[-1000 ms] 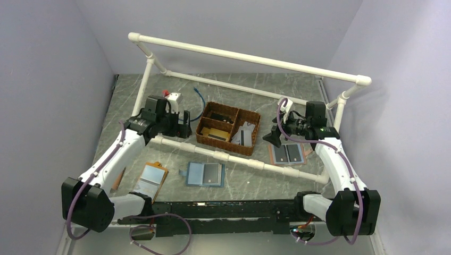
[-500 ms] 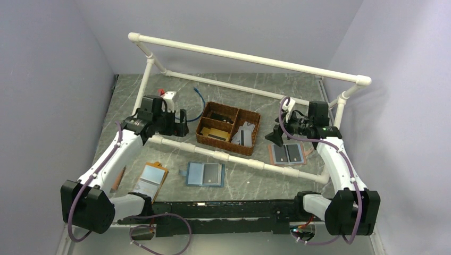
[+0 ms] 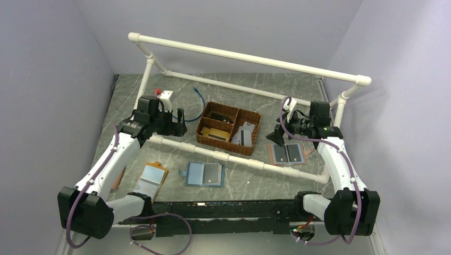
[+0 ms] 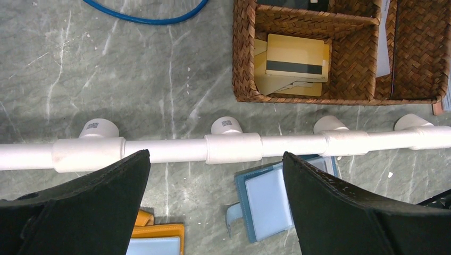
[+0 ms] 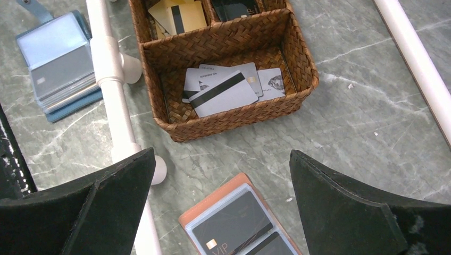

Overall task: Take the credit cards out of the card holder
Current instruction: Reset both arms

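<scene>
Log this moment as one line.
left gripper open, over pipe | right gripper open, near brown holder | card holder open on table, untouched | credit cards inside it

card holder [image 4: 241, 199]: part-hidden by fingers [image 4: 351, 212] | brown holder [image 5: 211, 197]: cut off below

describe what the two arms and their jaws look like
The left arm and right arm both have white link shells between bulky black joint housings, with a purple cable looping along each. The jaws are broad, matte black wedges. A small green light glows near the right wrist.
</scene>
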Tool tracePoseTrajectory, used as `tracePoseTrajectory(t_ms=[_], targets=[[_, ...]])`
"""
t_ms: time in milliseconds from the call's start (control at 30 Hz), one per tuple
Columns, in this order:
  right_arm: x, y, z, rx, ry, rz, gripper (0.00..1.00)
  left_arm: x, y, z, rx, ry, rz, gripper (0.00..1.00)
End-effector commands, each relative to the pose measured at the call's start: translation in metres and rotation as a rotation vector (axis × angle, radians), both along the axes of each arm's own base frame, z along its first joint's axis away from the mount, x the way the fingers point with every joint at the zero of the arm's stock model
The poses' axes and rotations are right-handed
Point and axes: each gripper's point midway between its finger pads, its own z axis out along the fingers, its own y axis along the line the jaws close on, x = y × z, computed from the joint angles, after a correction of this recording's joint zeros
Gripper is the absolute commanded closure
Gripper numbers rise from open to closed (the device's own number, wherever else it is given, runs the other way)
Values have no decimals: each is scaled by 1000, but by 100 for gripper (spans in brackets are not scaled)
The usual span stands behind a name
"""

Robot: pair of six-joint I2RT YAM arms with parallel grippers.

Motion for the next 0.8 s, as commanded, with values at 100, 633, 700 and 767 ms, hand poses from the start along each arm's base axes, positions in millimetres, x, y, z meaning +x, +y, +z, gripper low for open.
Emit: tracePoseTrajectory(t_ms=[100,633,700,767], targets=[[5,1,17,4,-55,23,0,4,2,17,-2,-81,-16,0],[3,-4,23,15,-78,13,0,2,4,23,-4,-106,-10,1],[3,-5,24,19,-80,9,0,2,4,24,-8,-109,-11,0],[3,-5,25,21,-80,10,0,1,2,26,-18,-110,-18,0]])
